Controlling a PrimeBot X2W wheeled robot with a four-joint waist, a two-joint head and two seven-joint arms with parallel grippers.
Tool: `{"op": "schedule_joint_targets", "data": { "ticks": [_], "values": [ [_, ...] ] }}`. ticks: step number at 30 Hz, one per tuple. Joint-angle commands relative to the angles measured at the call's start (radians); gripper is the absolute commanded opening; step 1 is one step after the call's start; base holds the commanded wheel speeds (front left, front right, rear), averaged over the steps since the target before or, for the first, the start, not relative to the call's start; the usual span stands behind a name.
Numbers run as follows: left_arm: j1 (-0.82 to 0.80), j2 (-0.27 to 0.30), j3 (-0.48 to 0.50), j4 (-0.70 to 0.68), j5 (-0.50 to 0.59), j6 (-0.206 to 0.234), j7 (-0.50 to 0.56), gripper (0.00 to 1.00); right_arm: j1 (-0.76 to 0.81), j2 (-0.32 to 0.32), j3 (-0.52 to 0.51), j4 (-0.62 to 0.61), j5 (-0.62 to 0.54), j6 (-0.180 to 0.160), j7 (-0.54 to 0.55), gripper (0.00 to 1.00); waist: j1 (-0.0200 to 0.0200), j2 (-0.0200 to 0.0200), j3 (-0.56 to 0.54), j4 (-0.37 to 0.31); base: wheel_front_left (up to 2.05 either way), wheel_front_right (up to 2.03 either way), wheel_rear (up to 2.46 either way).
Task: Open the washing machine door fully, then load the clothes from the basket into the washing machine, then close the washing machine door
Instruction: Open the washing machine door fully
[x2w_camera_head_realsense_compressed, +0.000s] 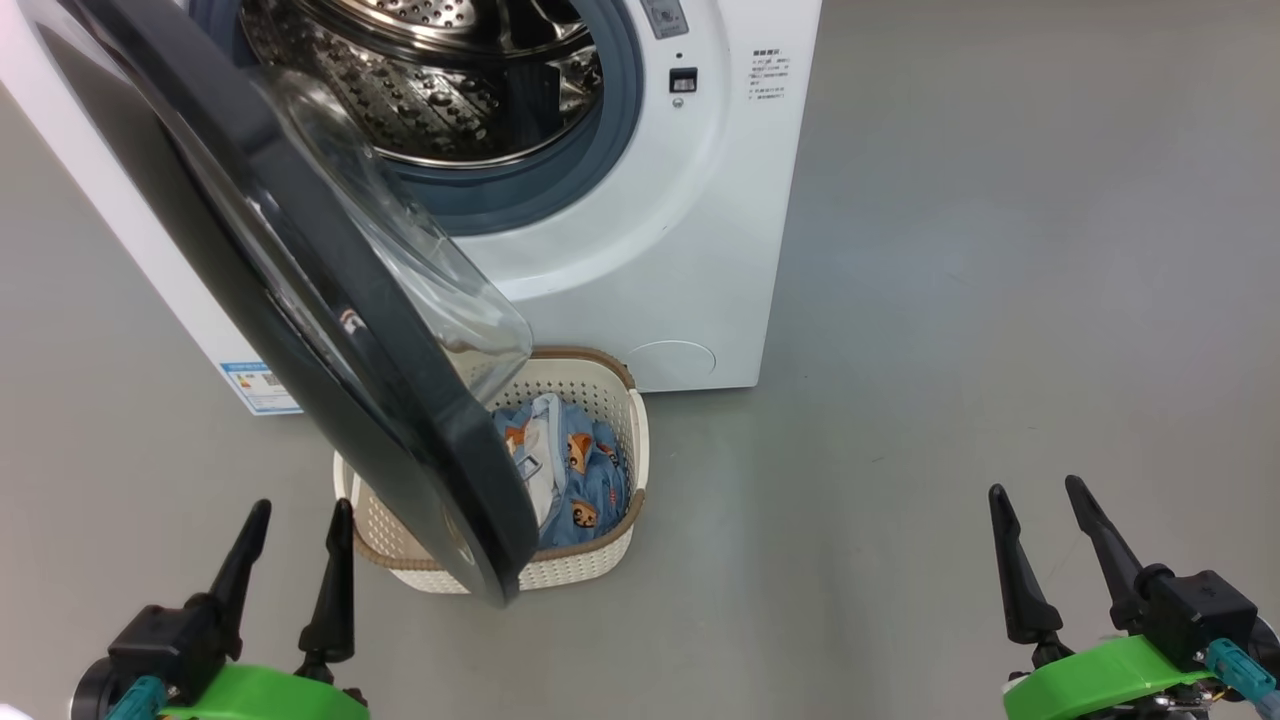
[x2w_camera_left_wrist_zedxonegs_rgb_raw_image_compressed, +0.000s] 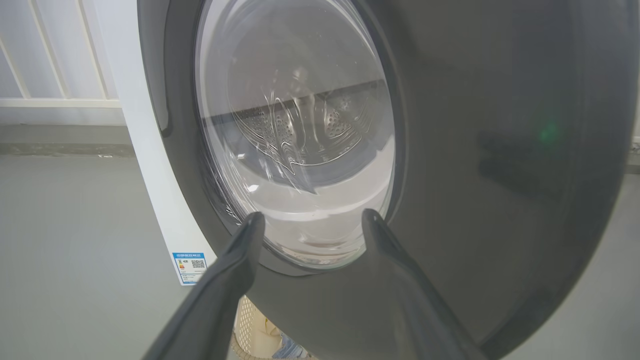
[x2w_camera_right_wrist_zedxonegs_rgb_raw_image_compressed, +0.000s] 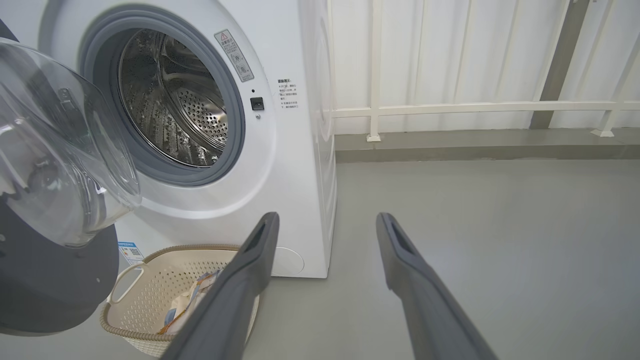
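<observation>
The white washing machine (x2w_camera_head_realsense_compressed: 660, 230) stands ahead with its steel drum (x2w_camera_head_realsense_compressed: 450, 90) exposed. Its black washing machine door (x2w_camera_head_realsense_compressed: 330, 330) hangs partly open, swung out over the basket (x2w_camera_head_realsense_compressed: 610, 400) on the floor in front. Light-blue printed clothes (x2w_camera_head_realsense_compressed: 575, 470) lie inside the basket. My left gripper (x2w_camera_head_realsense_compressed: 297, 510) is open at the lower left, close to the door's outer face (x2w_camera_left_wrist_zedxonegs_rgb_raw_image_compressed: 500, 150), touching nothing. My right gripper (x2w_camera_head_realsense_compressed: 1040, 490) is open at the lower right over bare floor, well right of the basket (x2w_camera_right_wrist_zedxonegs_rgb_raw_image_compressed: 150, 280).
Grey floor (x2w_camera_head_realsense_compressed: 1000, 250) spreads to the right of the machine. A white railing and wall (x2w_camera_right_wrist_zedxonegs_rgb_raw_image_compressed: 475, 105) run behind it. A blue label sticker (x2w_camera_head_realsense_compressed: 258, 385) sits low on the machine's left side.
</observation>
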Motion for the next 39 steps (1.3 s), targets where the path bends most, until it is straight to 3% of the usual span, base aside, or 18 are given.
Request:
{"op": "schedule_joint_targets", "data": {
  "ticks": [1,39],
  "values": [
    [-0.019,0.02,0.031,-0.018,0.006,-0.002,-0.006,1.0,-0.041,-0.003,0.025,-0.013,0.0,0.002,-0.005,1.0,0.0,-0.0001,-0.001,0.002,0.0,0.0,0.0],
    [-0.026,0.011,0.061,-0.011,0.016,-0.002,-0.006,1.0,-0.027,-0.003,0.047,0.05,-0.024,0.002,-0.005,1.0,0.0,-0.0001,0.005,0.001,0.0,0.0,0.0]
  ]
}}
